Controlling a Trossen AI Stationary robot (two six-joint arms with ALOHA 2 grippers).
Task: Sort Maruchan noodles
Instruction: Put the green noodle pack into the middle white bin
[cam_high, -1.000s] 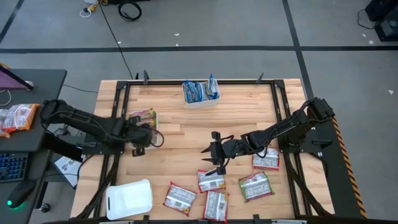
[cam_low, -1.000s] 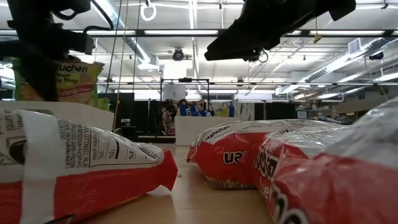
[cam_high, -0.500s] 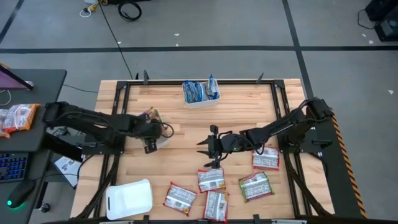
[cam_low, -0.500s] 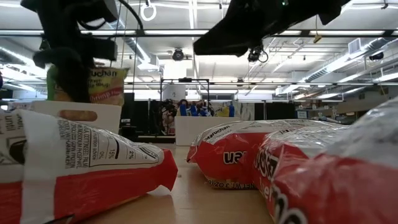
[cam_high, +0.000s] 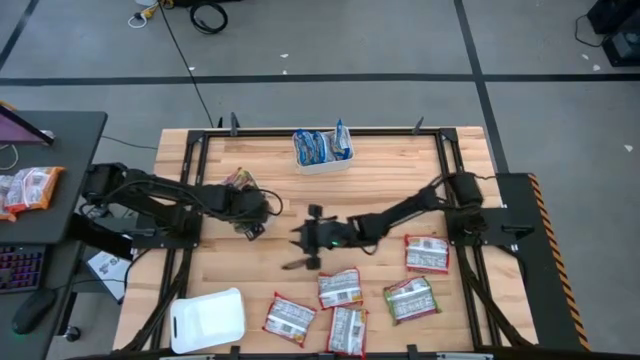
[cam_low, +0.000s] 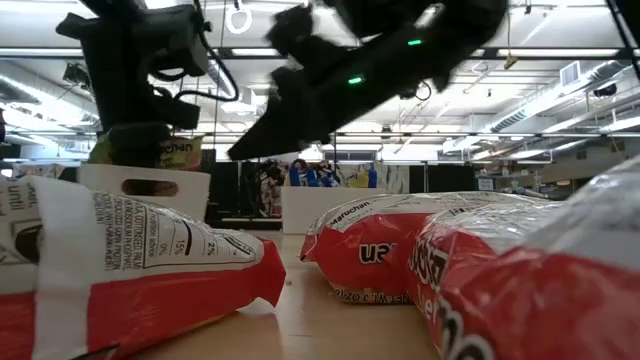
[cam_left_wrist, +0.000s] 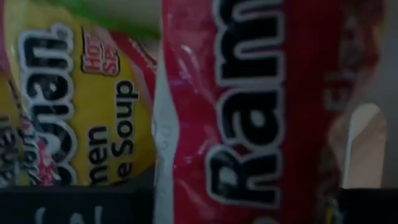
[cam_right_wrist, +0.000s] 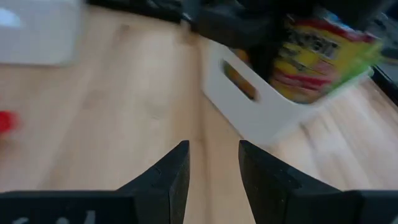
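My left gripper (cam_high: 252, 208) hangs over the white tray (cam_low: 150, 187) at the left middle of the worktop (cam_high: 380, 170), right above the yellow-green and red packets (cam_left_wrist: 249, 112) standing in it. I cannot tell whether its fingers are apart or clamped on a packet. My right gripper (cam_right_wrist: 211, 165) reaches across the middle of the worktop toward that tray, its fingers apart with nothing between them. Five red-white Maruchan noodles packets (cam_high: 341, 288) lie loose along the near right part of the worktop. A second white tray (cam_high: 322, 160) at the far edge holds blue-white packets (cam_high: 316, 146). A third white tray (cam_high: 208, 320) sits at the near left corner.
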